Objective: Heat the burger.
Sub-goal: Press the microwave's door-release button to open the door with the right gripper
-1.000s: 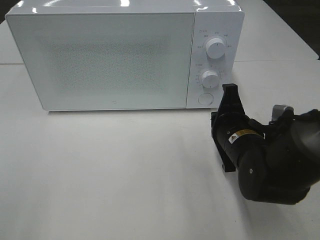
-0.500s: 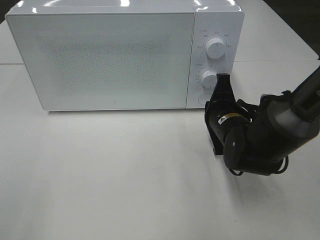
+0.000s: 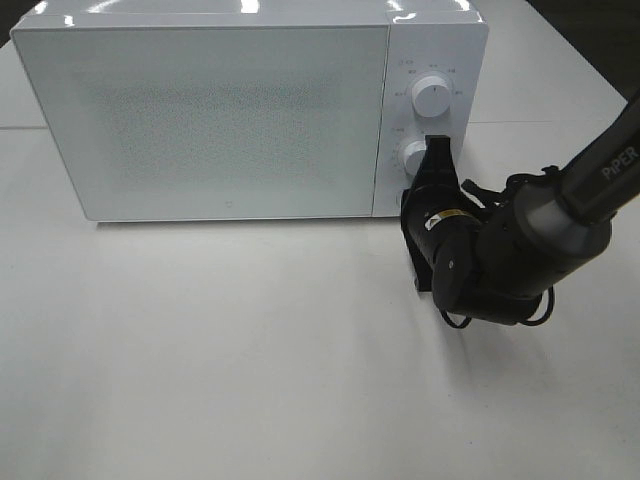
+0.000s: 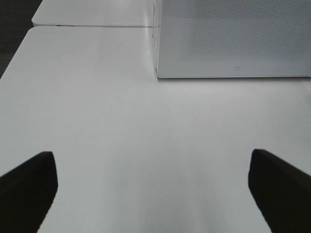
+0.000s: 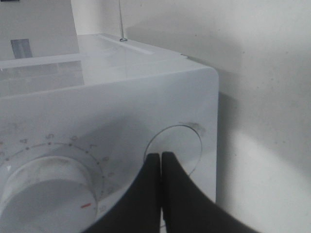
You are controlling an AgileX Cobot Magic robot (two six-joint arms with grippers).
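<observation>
1. Table point(image 3: 200, 380): white, matte, and carries everything listed. A seam runs across it behind the oven.
2. Microwave oven point(image 3: 230, 120): white. It stands at the far side of the table with its long axis running left to right and its front towards the camera. The frosted door point(image 3: 210, 110) is shut flat and nothing behind it can be made out.
3. Burger: not seen in any view, so its place, its heading and its long axis cannot be told.
4. Right arm point(image 3: 530, 240): black. It reaches in from the right edge towards the oven's control panel.
5. Right tool point(image 5: 161, 155): its fingers are clenched together with nothing between them. The tips are at the round button point(image 5: 182, 141) at the foot of the panel, and whether they press it cannot be told.
6. Left tool point(image 4: 154, 189): released. Its fingers point(image 4: 29, 187) are spread wide over bare table, well apart from the oven's near left corner, and hold nothing.
7. Upper dial point(image 3: 432, 96): white, in the upper part of the panel.
8. Lower dial point(image 5: 43, 189): white with a small red mark. It sits just beside the right tool's tips.
</observation>
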